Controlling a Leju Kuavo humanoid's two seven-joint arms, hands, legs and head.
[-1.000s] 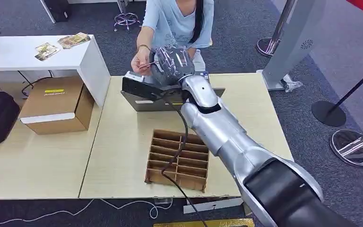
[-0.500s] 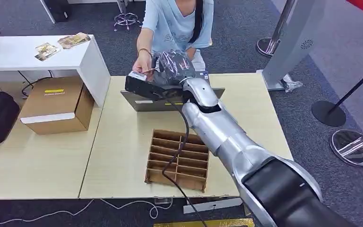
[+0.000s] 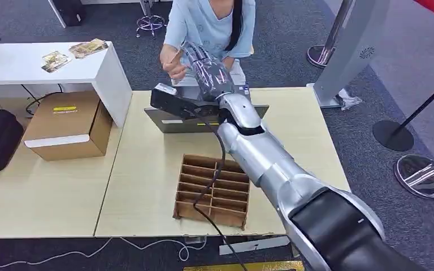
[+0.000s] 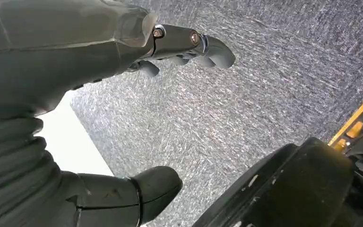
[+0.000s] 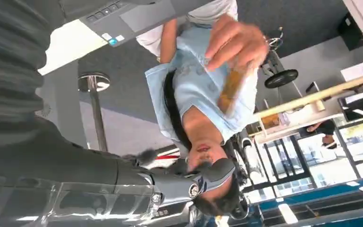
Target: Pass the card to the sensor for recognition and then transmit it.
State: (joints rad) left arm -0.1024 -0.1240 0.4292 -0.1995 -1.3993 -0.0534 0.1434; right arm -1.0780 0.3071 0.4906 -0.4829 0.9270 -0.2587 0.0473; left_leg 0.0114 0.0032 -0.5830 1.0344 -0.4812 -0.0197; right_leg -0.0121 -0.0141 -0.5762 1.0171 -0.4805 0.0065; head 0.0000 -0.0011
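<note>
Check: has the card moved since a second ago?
Yes. The card, now in the person's hand, went up and away from the sensor, out of the right hand.

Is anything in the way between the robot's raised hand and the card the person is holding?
Nothing visible. The right hand is raised with fingers spread just beside the person's hand, which holds the card. Only open air shows between them, above the black sensor.

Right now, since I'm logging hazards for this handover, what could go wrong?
1. The right hand is open close to the person's hand, which holds the card; a sudden move could strike it.
2. Pulling back, the arm might knock the laptop below it.
3. The cable across the divider tray could snag.
</note>
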